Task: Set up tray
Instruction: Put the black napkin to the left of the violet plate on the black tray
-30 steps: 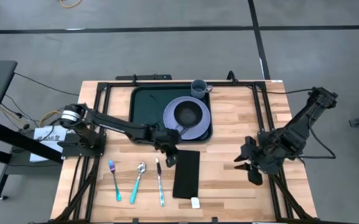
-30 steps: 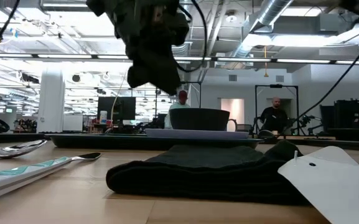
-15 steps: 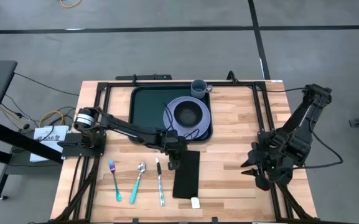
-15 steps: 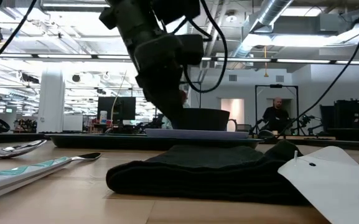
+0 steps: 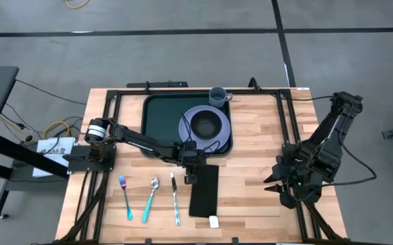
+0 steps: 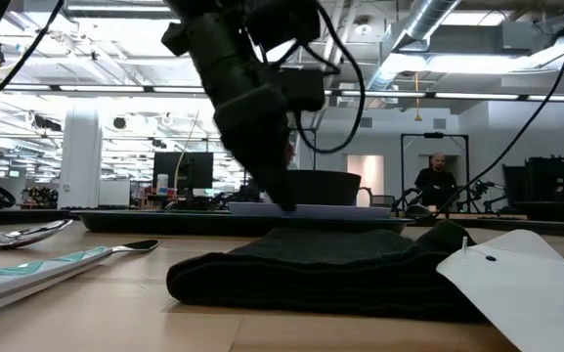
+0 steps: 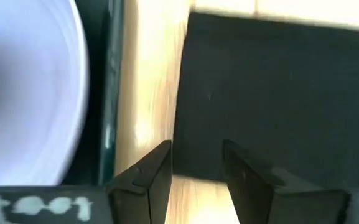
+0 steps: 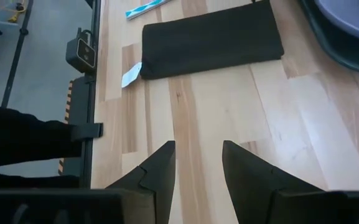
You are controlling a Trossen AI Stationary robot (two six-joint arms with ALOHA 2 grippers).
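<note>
Dark green rimmed tray [image 5: 162, 116] holds plate; both tools [image 7: 195, 163] [image 8: 198, 163] gape, empty.

Dark green tray [image 5: 161, 114], flat, table's far-centre

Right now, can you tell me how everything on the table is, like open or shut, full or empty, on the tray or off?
Tray: flat on the table.
Plate: on the tray.
Bowl: on the plate, looks empty.
Cup: upright, at the tray's far corner.
Napkin: folded, off the tray.
Fork, spoon, knife: lying off the tray.
Left gripper: open, over the napkin's edge.
Right gripper: open, empty.
</note>
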